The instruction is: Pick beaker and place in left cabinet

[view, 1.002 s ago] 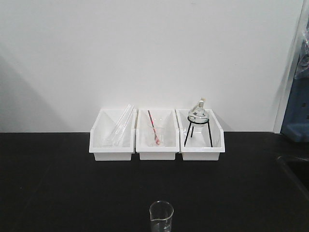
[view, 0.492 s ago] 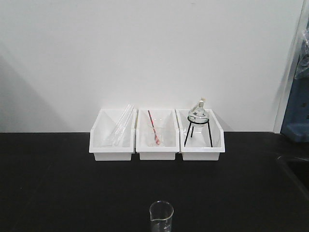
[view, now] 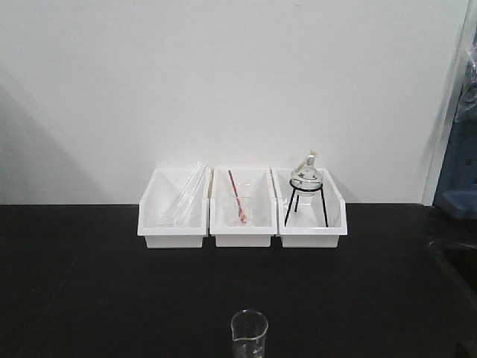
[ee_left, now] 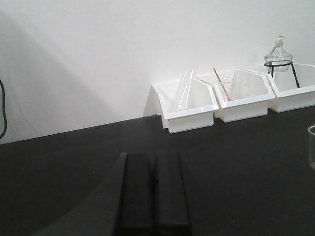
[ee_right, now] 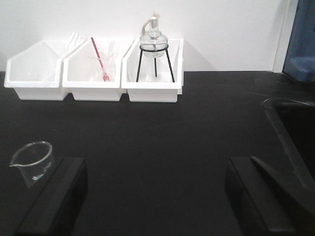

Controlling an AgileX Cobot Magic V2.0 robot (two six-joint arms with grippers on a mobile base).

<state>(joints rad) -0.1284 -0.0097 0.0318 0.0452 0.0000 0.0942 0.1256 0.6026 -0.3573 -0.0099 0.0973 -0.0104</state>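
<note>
Left gripper: two flat black fingers, pressed side to side with only a thin seam between them. Seen from the wrist, the pair runs straight ahead and level. The beaker stands ahead and well off to its right, apart from it.

Right gripper: two black fingers, spread wide. Finger on the view's left: just beside the beaker, which stands on that finger's outer side, outside the gap; contact cannot be told. Finger on the view's right: well apart from the beaker.
</note>
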